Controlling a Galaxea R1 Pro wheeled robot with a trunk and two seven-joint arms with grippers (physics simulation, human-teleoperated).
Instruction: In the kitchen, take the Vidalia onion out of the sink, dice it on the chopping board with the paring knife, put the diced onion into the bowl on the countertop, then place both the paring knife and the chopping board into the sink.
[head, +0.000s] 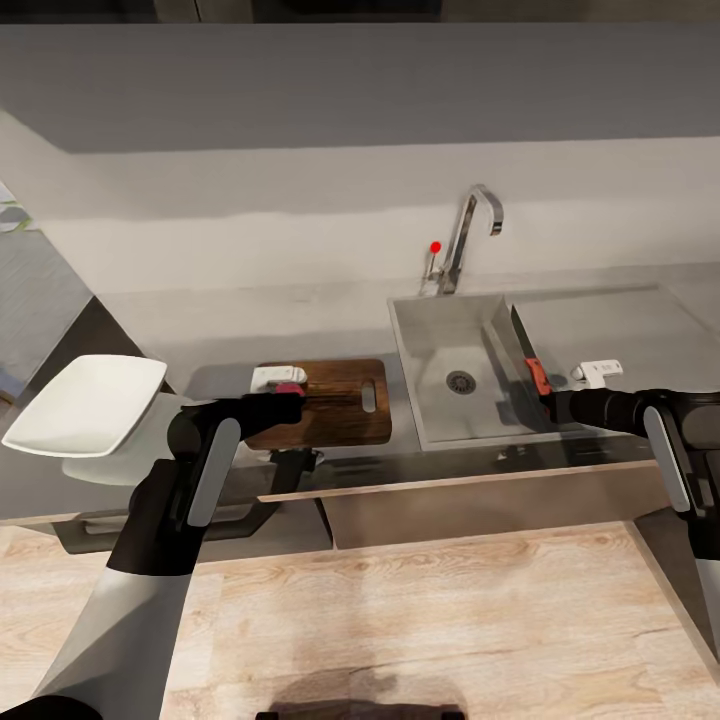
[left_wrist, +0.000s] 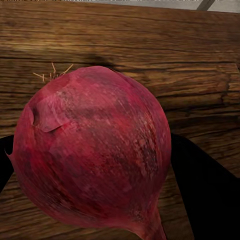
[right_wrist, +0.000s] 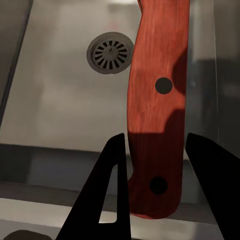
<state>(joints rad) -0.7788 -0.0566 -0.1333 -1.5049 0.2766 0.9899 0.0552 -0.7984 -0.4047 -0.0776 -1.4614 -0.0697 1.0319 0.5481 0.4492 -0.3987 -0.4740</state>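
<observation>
The pinkish-red Vidalia onion (left_wrist: 95, 150) sits between my left gripper's (left_wrist: 100, 165) dark fingers (left_wrist: 205, 190), just above the wood. My left gripper (head: 288, 388) is shut on the onion (head: 290, 376) over the left end of the dark brown chopping board (head: 340, 405). My right gripper (head: 545, 395) is shut on the red-orange handle of the paring knife (head: 533, 372), whose dark blade points away along the right rim of the sink (head: 430, 335). In the right wrist view the knife handle (right_wrist: 157, 95) stands between the fingers (right_wrist: 112, 190) above the basin and its drain (right_wrist: 109, 52). The white bowl (head: 85, 405) stands at the countertop's (head: 200, 320) left end.
The curved chrome tap (head: 470, 235) with its red knob (head: 436, 246) rises behind the sink. A flat steel drainboard (head: 610, 325) lies right of the basin. A grey wall runs behind the worktop, and wooden floor (head: 400, 620) lies in front of the cabinets.
</observation>
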